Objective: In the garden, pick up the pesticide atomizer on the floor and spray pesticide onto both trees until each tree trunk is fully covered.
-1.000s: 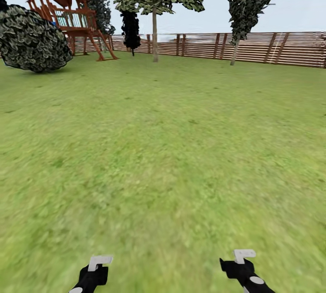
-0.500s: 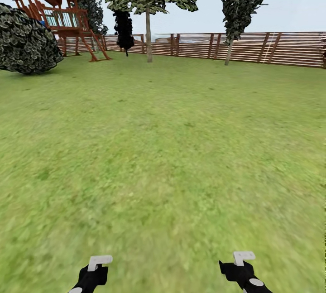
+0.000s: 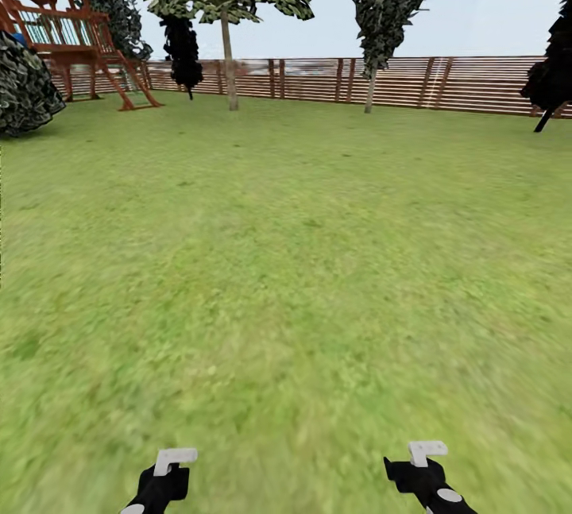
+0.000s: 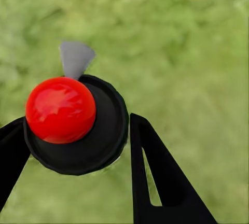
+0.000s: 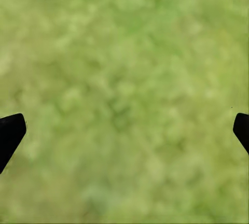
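Grass (image 3: pixel 286 260) ran to the fence (image 3: pixel 445 85); the left gripper (image 4: pixel 78 146) clamped the atomizer (image 4: pixel 75 123) for carrying, the right gripper (image 5: pixel 124 130) gaped empty.

Both arms sit low at the near edge of the head view, wrists black with pale brackets on top. The left gripper (image 4: pixel 78 146) has its two black fingers (image 4: pixel 155 177) closed against the pesticide atomizer (image 4: pixel 78 125), one on each side. The right gripper (image 5: pixel 124 130) has its fingertips (image 5: pixel 10 130) spread wide apart, nothing between them.
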